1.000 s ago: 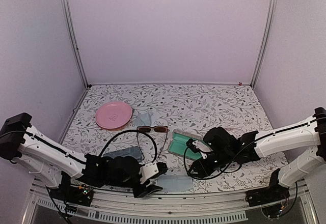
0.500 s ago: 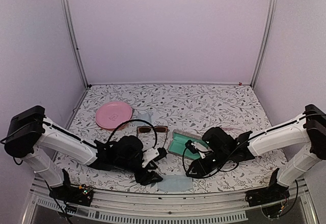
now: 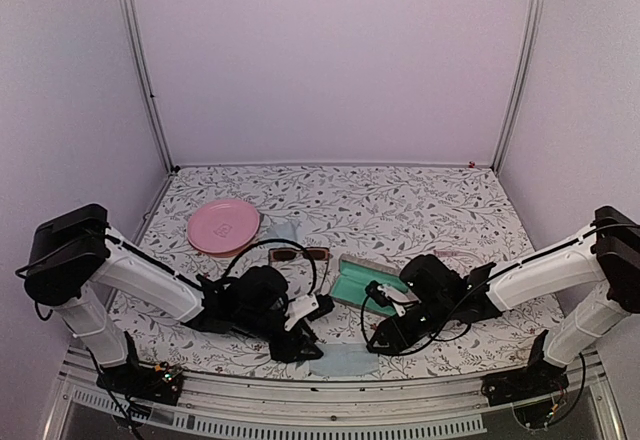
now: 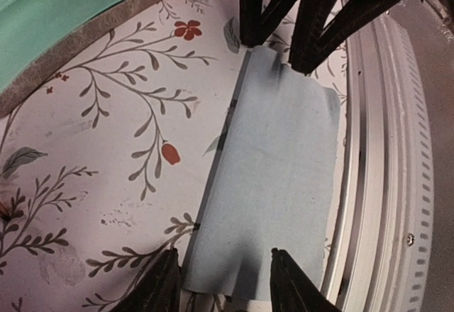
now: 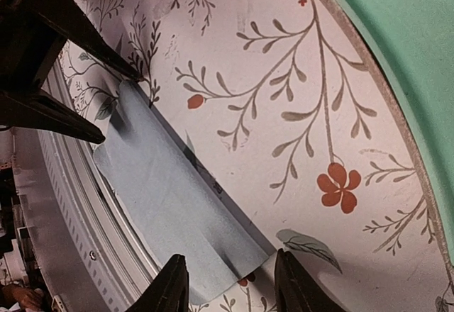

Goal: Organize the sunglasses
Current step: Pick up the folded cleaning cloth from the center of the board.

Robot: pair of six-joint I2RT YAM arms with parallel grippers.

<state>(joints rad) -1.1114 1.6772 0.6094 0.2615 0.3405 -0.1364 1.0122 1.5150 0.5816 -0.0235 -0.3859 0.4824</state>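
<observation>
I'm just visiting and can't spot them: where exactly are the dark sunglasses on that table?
Start at the pink plate on the left of the floral table. Just right of it, before the open green case, lie the sunglasses. They alone have a thin dark frame and brown lenses.

Pale lilac walls (image 3: 330, 60) are closing in the booth on three sides — aluminium posts (image 3: 146, 70) are standing at 11 and 1 o'clock. A floral-print table (image 3: 400, 195) is lying under soft, even light; a slotted metal rail (image 3: 330, 423) is running along 6 o'clock.
</observation>
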